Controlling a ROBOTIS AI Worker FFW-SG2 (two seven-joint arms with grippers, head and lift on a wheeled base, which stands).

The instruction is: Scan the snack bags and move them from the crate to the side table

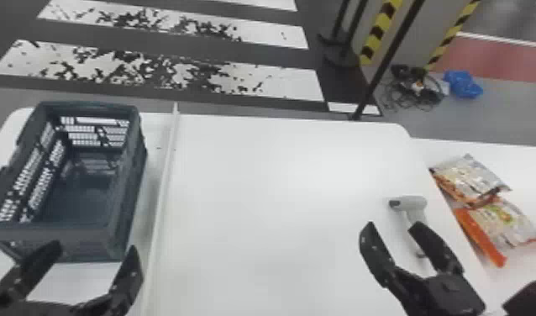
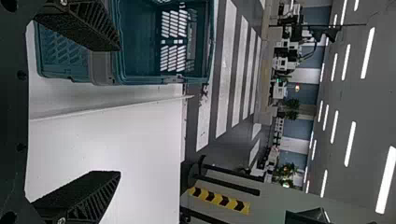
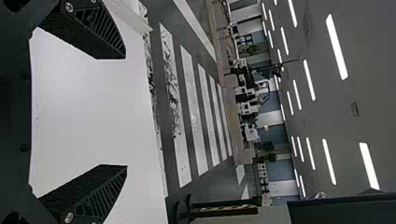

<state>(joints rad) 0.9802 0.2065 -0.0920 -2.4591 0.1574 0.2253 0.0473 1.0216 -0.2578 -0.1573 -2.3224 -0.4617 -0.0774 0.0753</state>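
Two snack bags [image 1: 469,178] lie on side table [image 1: 532,180], crate [image 1: 69,233] is empty — work seems complete; left gripper [image 1: 94,247] and right gripper [image 1: 392,227] wide open, holding nothing.

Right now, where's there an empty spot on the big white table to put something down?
The big bare patch on the white table is between the long white strip and the scanner. It's crowded left, by the crate and left gripper, and right, with the right gripper near the scanner and snack bags beyond.

Worn white floor stripes [image 1: 288,84]; blue bundle [image 1: 463,85] beside tangled cables [image 1: 420,93], near yellow-and-black-marked pillar [image 1: 424,33].
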